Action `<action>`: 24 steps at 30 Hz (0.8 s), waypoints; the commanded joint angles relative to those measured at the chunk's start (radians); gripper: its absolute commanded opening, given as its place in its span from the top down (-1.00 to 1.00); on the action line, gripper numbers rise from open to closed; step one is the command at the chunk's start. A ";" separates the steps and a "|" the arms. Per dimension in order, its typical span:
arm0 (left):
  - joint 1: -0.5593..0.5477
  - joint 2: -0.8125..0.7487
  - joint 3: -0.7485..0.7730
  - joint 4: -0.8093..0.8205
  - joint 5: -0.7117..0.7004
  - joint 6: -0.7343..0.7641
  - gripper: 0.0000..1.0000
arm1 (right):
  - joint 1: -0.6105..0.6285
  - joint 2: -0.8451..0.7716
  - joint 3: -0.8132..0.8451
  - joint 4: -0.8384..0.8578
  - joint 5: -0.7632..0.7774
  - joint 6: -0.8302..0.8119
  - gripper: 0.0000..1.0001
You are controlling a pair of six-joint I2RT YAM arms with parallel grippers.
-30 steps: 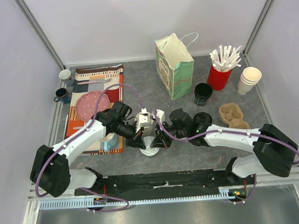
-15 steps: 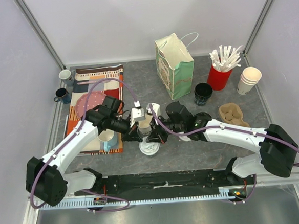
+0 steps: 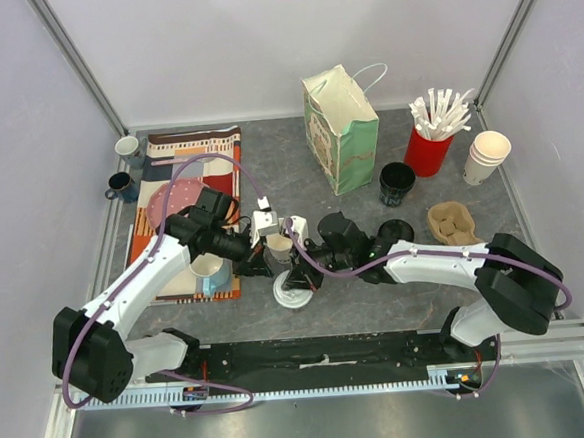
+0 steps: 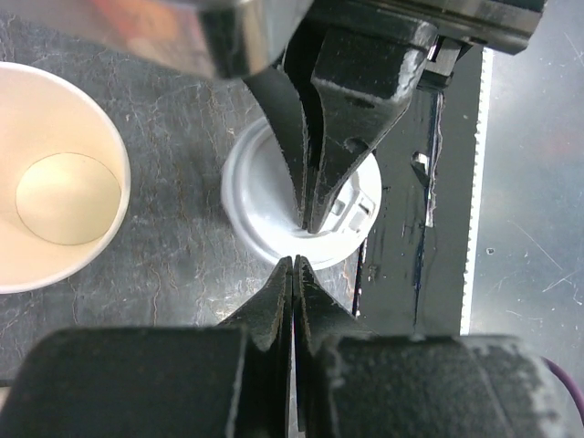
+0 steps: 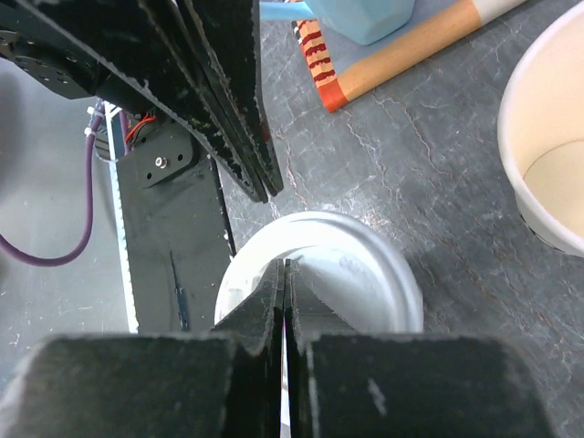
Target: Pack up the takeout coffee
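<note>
A round white sip lid (image 3: 291, 292) sits on a cup, well above the grey table, under my right gripper's tips. Just behind it stands a small pale paper cup (image 3: 278, 246), lidless and empty. My left gripper (image 3: 256, 266) is shut on nothing, its tips by the lid's (image 4: 301, 205) back left edge, with the open cup (image 4: 55, 192) behind them to the right. The right gripper (image 3: 301, 272) is also shut and empty, its tips (image 5: 283, 265) over the lid (image 5: 365, 274). The two grippers point at each other across the lid, tips a little apart.
A paper bag (image 3: 342, 125) stands behind, with a black cup (image 3: 397, 184), a loose black lid (image 3: 395, 231) and a cardboard carrier (image 3: 456, 224) to its right. Red cup of straws (image 3: 430, 151), stacked white cups (image 3: 486, 155). Left: striped mat (image 3: 182, 146), pink plate, blue mug (image 3: 212, 275).
Both grippers have shifted slightly left, the left one also toward the back, and the right arm reaches further left. The white lid and the pale cup stay where they were. Both grippers stay shut.
</note>
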 commanded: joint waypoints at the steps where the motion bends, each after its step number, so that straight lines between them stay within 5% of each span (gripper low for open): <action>1: -0.002 -0.002 0.006 0.013 0.002 0.022 0.95 | -0.006 -0.029 0.000 -0.061 0.030 -0.033 1.00; 15: 0.000 -0.030 0.030 0.015 -0.019 0.008 0.96 | 0.038 -0.095 0.178 -0.177 0.004 -0.074 1.00; 24: 0.004 -0.030 0.023 0.013 -0.026 0.007 0.96 | 0.018 -0.038 -0.035 0.029 0.022 -0.010 1.00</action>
